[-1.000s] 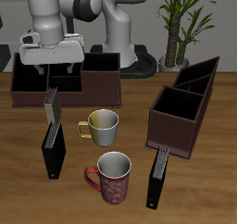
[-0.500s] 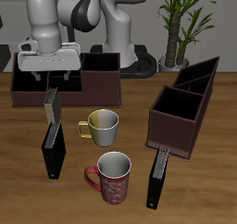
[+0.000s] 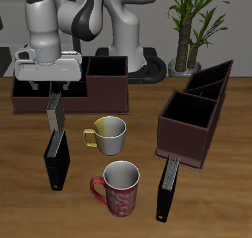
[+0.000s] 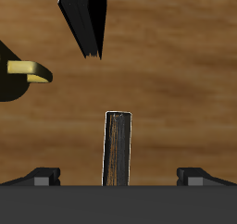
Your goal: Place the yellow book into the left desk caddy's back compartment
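Below open pincer [image 3: 48, 88], yellow book [image 3: 55, 114]

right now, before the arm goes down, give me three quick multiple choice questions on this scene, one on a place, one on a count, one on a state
1. Where is the yellow book?
A. lying flat across a mug
B. standing upright on the table, below the gripper
C. held up in the air

2. How many mugs are on the table?
A. one
B. three
C. two

3. What state is the gripper in?
A. open, holding nothing
B. shut on the yellow book
C. shut on a mug handle

Answers:
1. B: the book stands on edge just behind a black book, under the gripper.
2. C: a grey mug with a yellow handle and a red patterned mug.
3. A: in the wrist view the fingers stand wide apart on either side of the book, not touching it.
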